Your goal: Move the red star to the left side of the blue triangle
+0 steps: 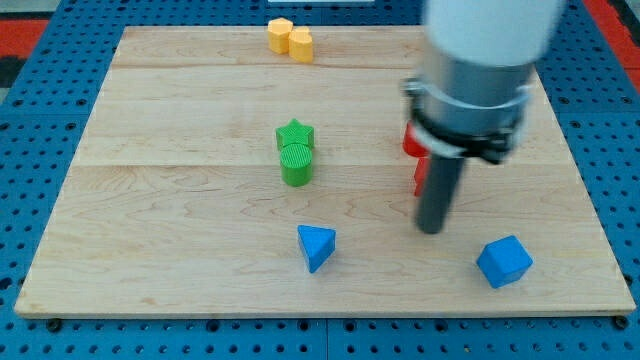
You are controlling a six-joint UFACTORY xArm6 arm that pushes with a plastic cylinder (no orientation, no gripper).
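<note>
The red star (413,142) lies at the view's right of centre, mostly hidden behind the arm; only red bits show left of the rod. A further red sliver (420,176) shows just above it. The blue triangle (316,246) lies near the view's bottom centre. My tip (431,229) touches the board just below the red pieces, to the right of the blue triangle and up-left of a blue cube-like block (504,261).
A green star (295,135) sits against a green cylinder (296,164) left of centre. Two yellow blocks (290,39) lie at the view's top. The wooden board (180,220) ends close below the blue blocks.
</note>
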